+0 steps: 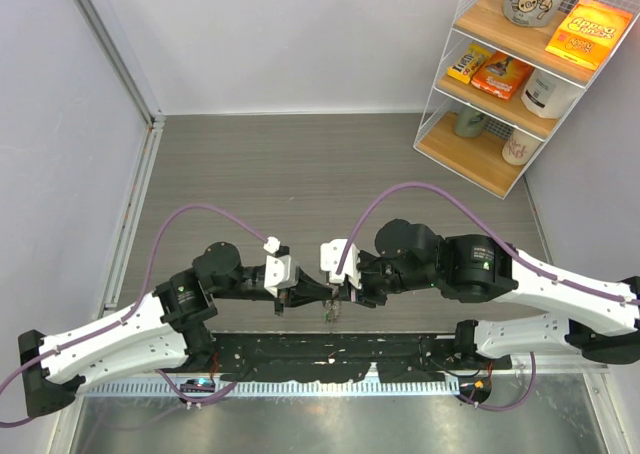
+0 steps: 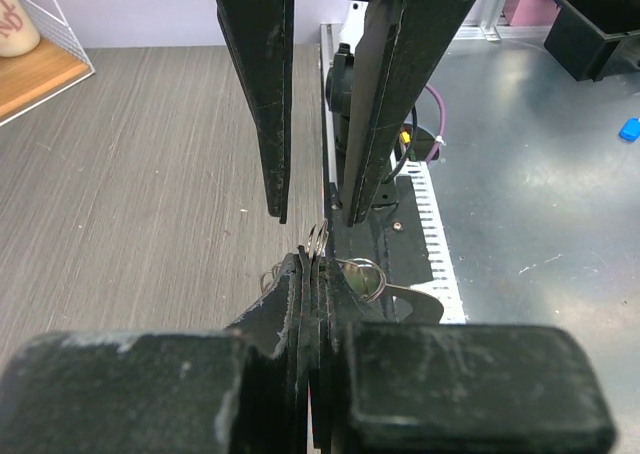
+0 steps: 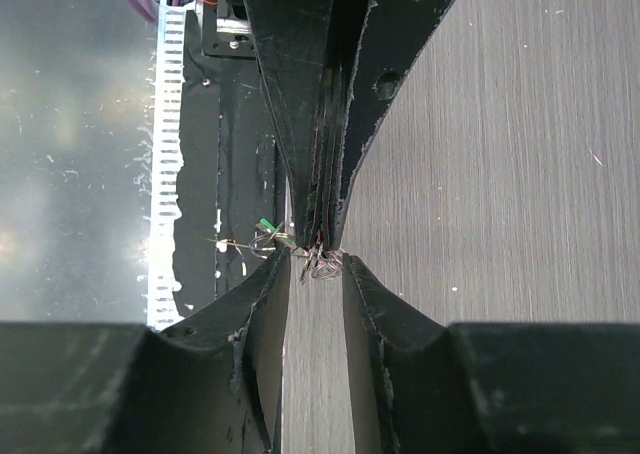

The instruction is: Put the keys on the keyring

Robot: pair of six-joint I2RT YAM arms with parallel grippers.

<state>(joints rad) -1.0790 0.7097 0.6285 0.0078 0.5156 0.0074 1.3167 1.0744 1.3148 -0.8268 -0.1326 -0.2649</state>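
Left gripper (image 2: 316, 270): shut tight on keyring (image 2: 318, 240), loop poking just past tips. Right gripper (image 3: 316, 274): part open, empty, straddling loop. Keys (image 3: 324, 268): perhaps bunched at left tips (too tiny). Light, stiff, slippery wire; pinch flat faces.

The counter (image 1: 280, 164) is grey, with thin lines like wood. A white wire rack (image 1: 470, 154) with wooden shelves stands on it in the far right corner. On the other side from the rack, along the near edge, a long black plate (image 1: 330, 352) lies flat on the counter. Just past the plate, even farther from the rack, runs a white strip with little teeth (image 1: 300, 384). After that comes a shiny metal sheet (image 1: 330, 419). A tiny blue thing (image 2: 629, 129) lies on that sheet.
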